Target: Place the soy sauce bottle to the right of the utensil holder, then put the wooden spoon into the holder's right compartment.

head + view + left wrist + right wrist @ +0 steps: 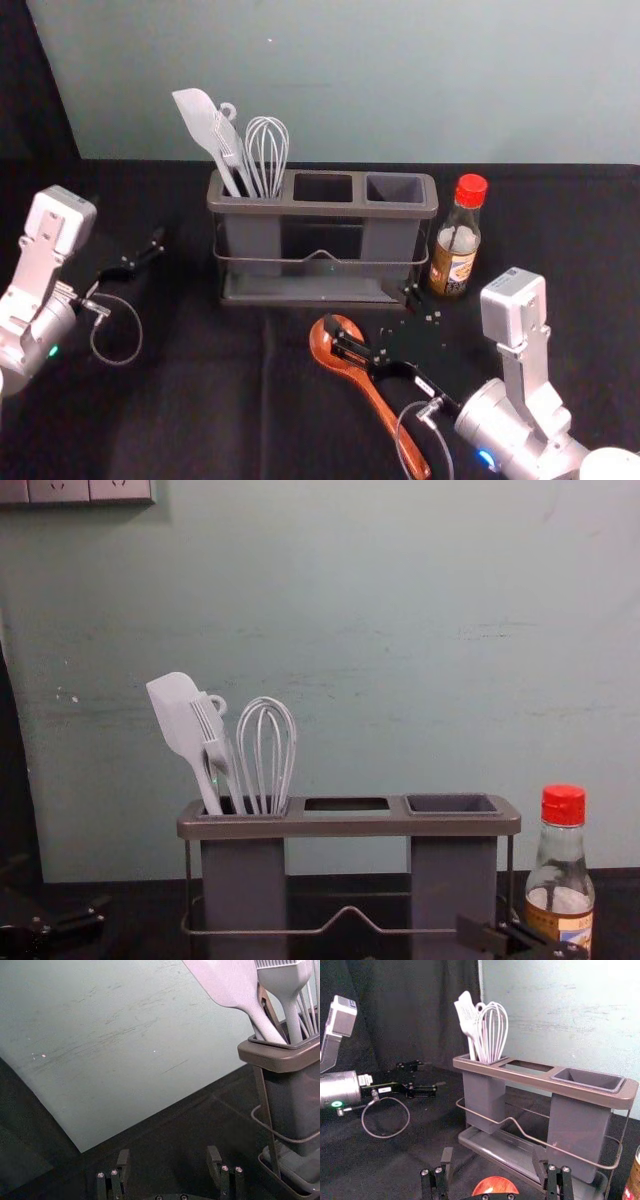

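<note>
Black cloth (200, 410) covers the work surface. Wooden spoon (378, 402): lying in front of the utensil holder (320, 208), bowl end nearest it, handle slanting away toward the near right. Right gripper (372, 312): positioned at the spoon's bowl, in front of the holder; fingers wide apart, gripping nothing. Left gripper (150, 248): parked to the left of the holder, fingers spread, unloaded. Soy sauce bottle (455, 250): upright, just beside the holder's right end. Holder's left compartment: contains spatula (198, 115) and whisk (268, 150). Pale wall (400, 80): behind the holder.
</note>
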`<state>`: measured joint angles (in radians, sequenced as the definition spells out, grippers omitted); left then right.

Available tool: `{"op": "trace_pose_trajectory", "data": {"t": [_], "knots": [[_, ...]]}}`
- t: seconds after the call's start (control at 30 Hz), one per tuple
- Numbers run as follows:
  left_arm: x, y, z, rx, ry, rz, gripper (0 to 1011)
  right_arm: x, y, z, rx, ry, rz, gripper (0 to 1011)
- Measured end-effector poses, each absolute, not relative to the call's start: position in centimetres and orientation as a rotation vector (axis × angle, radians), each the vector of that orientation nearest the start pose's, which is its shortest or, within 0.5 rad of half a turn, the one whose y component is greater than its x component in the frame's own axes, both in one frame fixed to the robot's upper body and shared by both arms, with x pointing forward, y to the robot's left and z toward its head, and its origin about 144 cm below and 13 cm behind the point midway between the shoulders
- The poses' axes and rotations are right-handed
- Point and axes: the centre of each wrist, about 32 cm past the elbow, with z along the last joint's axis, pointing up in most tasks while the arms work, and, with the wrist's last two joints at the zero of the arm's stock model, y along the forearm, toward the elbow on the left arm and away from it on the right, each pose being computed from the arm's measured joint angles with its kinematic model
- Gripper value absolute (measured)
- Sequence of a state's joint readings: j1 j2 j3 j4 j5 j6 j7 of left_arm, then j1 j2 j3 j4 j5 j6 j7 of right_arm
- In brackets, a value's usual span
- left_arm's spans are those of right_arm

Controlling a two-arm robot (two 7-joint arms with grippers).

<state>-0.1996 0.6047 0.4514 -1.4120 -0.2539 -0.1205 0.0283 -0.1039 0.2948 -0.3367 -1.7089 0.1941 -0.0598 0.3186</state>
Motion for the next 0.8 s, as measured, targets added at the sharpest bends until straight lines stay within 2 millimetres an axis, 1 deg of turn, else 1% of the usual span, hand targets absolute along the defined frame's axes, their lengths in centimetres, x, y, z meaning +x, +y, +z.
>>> {"op": "trace_pose_trajectory", "data": {"t": [0.13, 0.27, 0.5, 0.53, 0.63, 0.8], "knots": [[48.9, 31.0, 114.0, 0.304, -0.285, 1.248, 1000, 40.9, -19.8, 113.6, -0.048, -0.025, -0.892, 1000], [48.9, 31.0, 114.0, 0.304, -0.285, 1.248, 1000, 41.0, -19.6, 114.3, -0.087, 0.016, -0.902, 1000], [48.9, 31.0, 114.0, 0.305, -0.285, 1.248, 1000, 40.3, -18.6, 117.3, -0.233, 0.117, -0.944, 1000], [48.9, 31.0, 114.0, 0.305, -0.285, 1.248, 1000, 40.1, -18.2, 118.0, -0.273, 0.135, -0.958, 1000], [48.9, 31.0, 114.0, 0.304, -0.285, 1.248, 1000, 39.7, -17.3, 119.2, -0.345, 0.154, -0.989, 1000], [48.9, 31.0, 114.0, 0.304, -0.285, 1.248, 1000, 39.4, -15.6, 120.6, -0.459, 0.179, -1.053, 1000]]}}
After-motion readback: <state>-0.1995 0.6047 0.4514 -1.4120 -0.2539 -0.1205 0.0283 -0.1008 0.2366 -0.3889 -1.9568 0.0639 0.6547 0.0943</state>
